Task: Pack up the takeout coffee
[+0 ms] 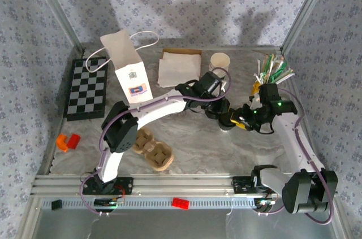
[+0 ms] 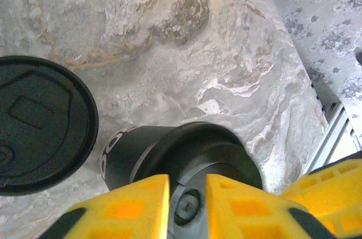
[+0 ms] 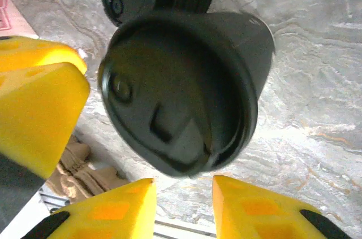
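The takeout coffee (image 3: 175, 92) is a cup under a round black lid; it leans, and its body looks dark in shadow. In the left wrist view the takeout coffee (image 2: 198, 148) lies right ahead of my left gripper (image 2: 188, 179), whose yellow fingers stand a little apart with the lid's rim in the gap. My right gripper (image 3: 184, 185) is open just short of the lid, with nothing between its fingers. From above, the left gripper (image 1: 222, 113) and right gripper (image 1: 233, 120) meet at the table's middle right. The left fingers (image 3: 39, 103) sit near the lid's edge.
A stack of loose black lids (image 2: 34, 123) sits right beside the coffee. The white paper bag (image 1: 129, 72) stands at the back left, with napkins (image 1: 180, 68), lidless cream cups (image 1: 219, 61) and straws (image 1: 274, 69) along the back. A cardboard cup carrier (image 1: 154, 150) lies near the front.
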